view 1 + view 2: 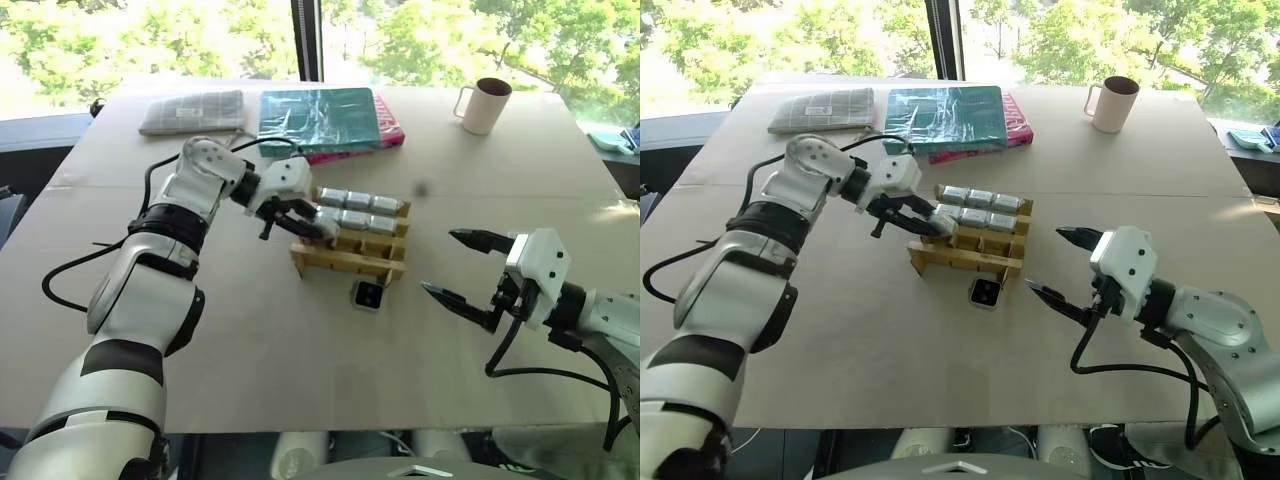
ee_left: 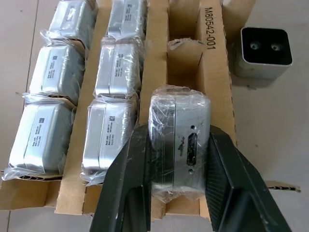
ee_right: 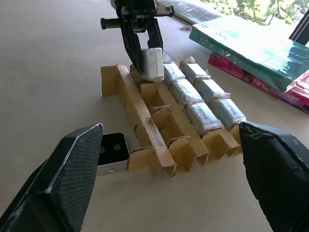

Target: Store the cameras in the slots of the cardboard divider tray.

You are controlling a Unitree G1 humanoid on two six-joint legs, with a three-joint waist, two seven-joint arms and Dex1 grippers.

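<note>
We hold one plastic-wrapped camera [image 2: 177, 145] in our left gripper [image 1: 296, 218], jaws clamped on its flat sides, over the cardboard divider tray's [image 1: 350, 262] front row; it looks light, rigid and slippery. The tray's two back rows hold six cameras, its front row stands empty, and a bare camera [image 1: 368, 294] lies on the counter against its front, while our right gripper [image 1: 462, 268] hangs wide beside the tray.

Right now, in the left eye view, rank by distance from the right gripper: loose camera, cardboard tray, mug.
From the right gripper:
1. Loose camera, on the table just to its left.
2. Cardboard tray, behind that camera.
3. Mug, at the table's far edge.
</note>
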